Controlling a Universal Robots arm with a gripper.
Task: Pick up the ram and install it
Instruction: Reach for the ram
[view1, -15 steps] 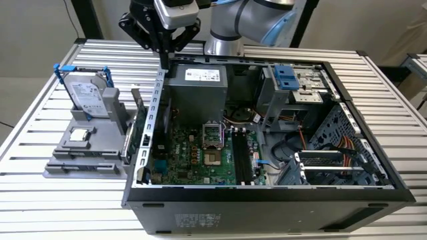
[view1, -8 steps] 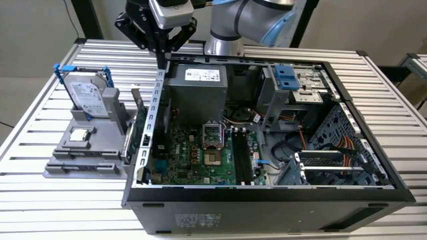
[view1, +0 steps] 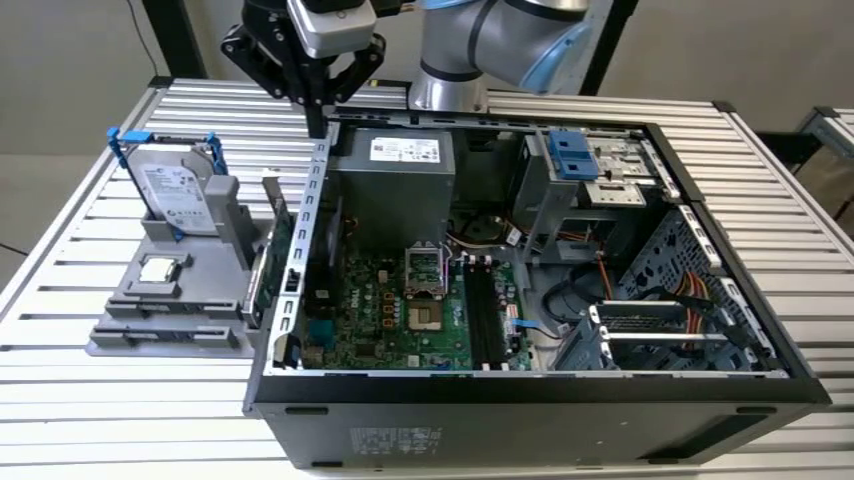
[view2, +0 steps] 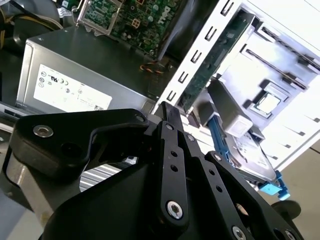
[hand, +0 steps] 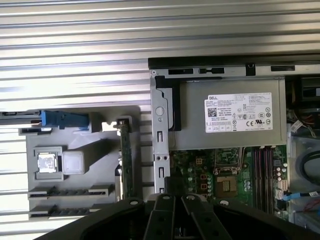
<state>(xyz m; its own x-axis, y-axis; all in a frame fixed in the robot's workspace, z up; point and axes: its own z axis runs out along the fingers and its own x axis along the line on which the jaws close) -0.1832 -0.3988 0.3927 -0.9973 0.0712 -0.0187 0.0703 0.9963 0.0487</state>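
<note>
While the ram (hand: 70, 192) is apparently standing on edge in a slot of the grey holder (hand: 95, 150) on the desk (hand: 75, 50), probably so its top edge can be pinched, the gripper (view1: 316, 122) is hovering above the computer case's side wall (view1: 310, 200), fingers pressed together and carrying nothing.

oblique exterior; wrist views past hand (hand: 172, 187)
</note>
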